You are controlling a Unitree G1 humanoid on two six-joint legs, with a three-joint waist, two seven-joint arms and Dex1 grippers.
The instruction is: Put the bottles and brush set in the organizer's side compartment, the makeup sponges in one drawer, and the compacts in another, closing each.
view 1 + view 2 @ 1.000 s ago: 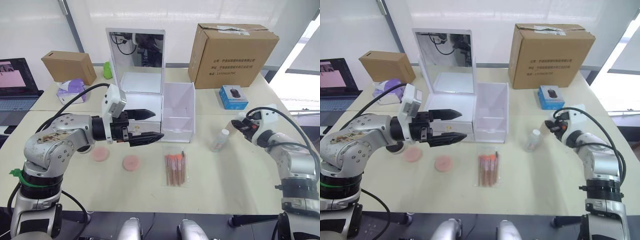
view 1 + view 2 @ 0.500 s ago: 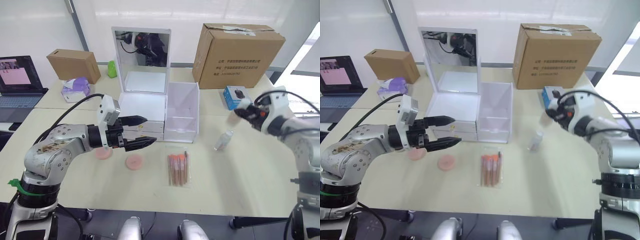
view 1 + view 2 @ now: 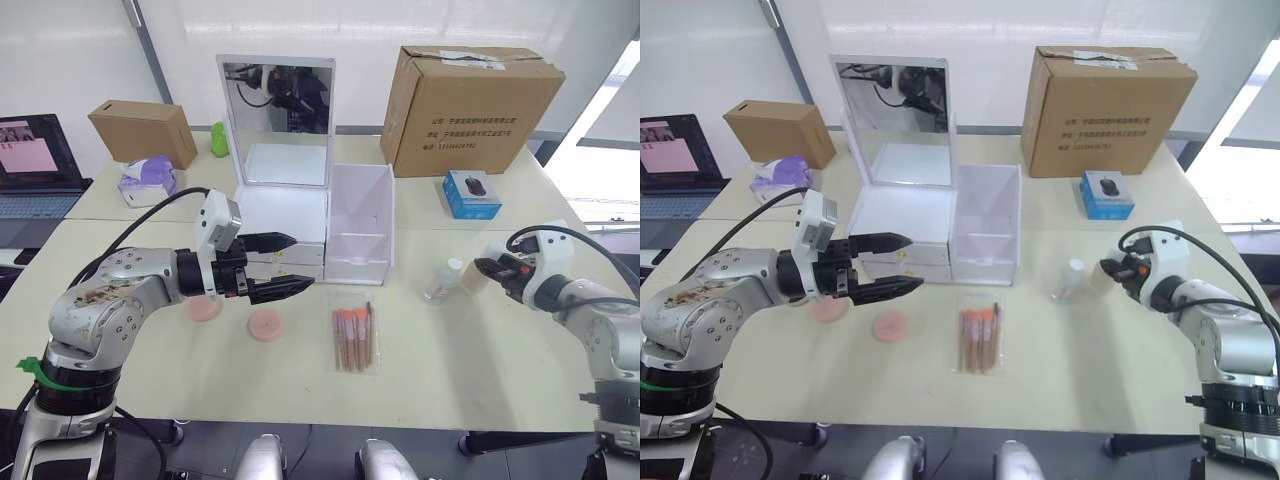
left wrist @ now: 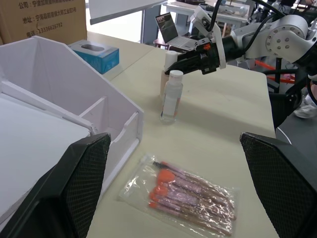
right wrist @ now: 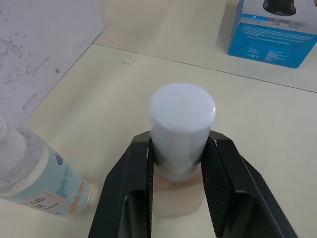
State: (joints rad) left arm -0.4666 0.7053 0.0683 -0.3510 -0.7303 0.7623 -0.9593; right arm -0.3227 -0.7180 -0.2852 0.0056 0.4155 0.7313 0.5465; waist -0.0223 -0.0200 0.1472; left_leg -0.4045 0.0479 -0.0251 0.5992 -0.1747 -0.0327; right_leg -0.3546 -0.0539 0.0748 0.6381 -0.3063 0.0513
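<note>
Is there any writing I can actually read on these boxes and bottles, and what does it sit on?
"13336026792": on the big brown cardboard box, with a line of printed characters above it that is too small to make out.
Small blue carton: white print, too blurred to read.
Clear plastic bottle: label too blurred to read.
Laptop screen: nothing legible.

Glossy white plastic organizer

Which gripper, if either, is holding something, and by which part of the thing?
The right gripper is shut on the white-capped bottle, its fingers clamping the base of the cap. The left gripper is open, holding nothing.
</note>
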